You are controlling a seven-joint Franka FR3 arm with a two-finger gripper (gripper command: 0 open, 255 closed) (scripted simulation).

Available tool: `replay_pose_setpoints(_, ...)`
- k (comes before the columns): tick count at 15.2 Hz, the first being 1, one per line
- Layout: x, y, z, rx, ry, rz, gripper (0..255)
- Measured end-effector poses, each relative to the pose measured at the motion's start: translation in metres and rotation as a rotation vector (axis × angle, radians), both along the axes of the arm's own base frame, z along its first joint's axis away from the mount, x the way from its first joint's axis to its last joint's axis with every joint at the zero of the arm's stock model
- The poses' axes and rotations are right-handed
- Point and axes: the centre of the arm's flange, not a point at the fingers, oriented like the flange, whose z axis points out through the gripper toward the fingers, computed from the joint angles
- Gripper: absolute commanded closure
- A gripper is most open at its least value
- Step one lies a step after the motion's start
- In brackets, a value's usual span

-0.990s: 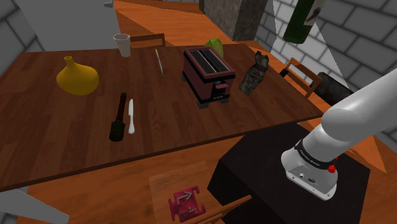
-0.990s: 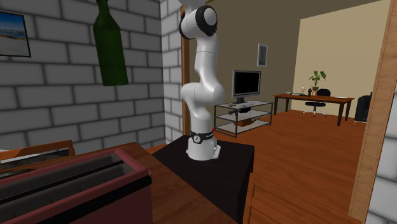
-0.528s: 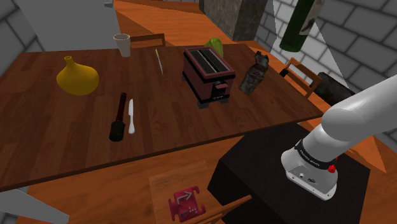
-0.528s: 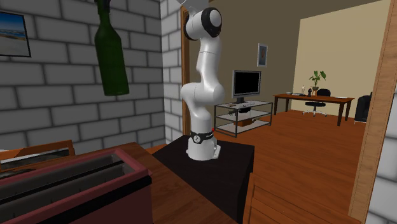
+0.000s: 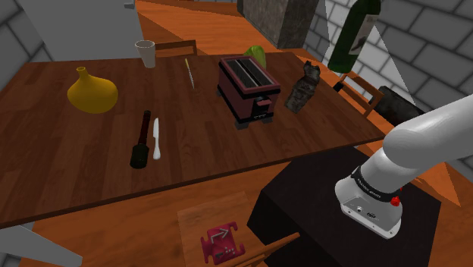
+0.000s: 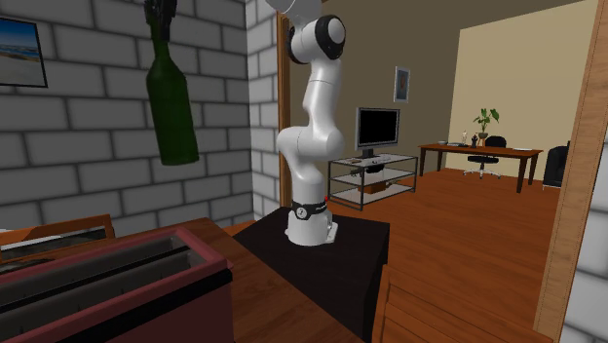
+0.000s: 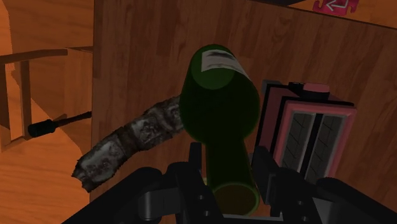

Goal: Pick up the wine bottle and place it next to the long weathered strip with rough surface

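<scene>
1. One dark green wine bottle [image 7: 219,108] is clasped by its neck between the two black fingers [image 7: 193,168] of the gripper [image 7: 229,164]. The fingers are drawn in narrowly against the glass, and the base is pointed away from the hand.
2. The bottle is held in the air, clear of every surface. In the shoulder view it is seen tilted at the upper right, past the right end of the wooden table [image 5: 68,163].
3. In the second exterior view it is hung neck-up before a grey brick wall [image 6: 88,117], higher than the dark red toaster [image 6: 107,283].
4. The long weathered strip [image 5: 302,89], mottled grey and rough, is laid on the table near the toaster, on the shoulder view's right of it and apart from it.
5. Through the wrist camera the bottle's base is seen between the strip and the toaster, with the wood of the table behind it.
6. Elsewhere on the table a yellow gourd-shaped vase [image 5: 92,92], a pale cup [image 5: 145,53] and a white knife [image 5: 156,139] are set. The knife is laid just beside a black-handled tool [image 5: 140,142].
7. The white arm [image 6: 312,127] is raised from the black stand [image 5: 303,208].
</scene>
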Motion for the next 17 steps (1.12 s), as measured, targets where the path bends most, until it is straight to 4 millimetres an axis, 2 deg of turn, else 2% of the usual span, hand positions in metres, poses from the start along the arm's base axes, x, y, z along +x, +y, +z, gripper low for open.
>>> replay_pose_setpoints(17, -0.001, 0.0, -0.09, 0.0, 0.0, 0.0, 255)
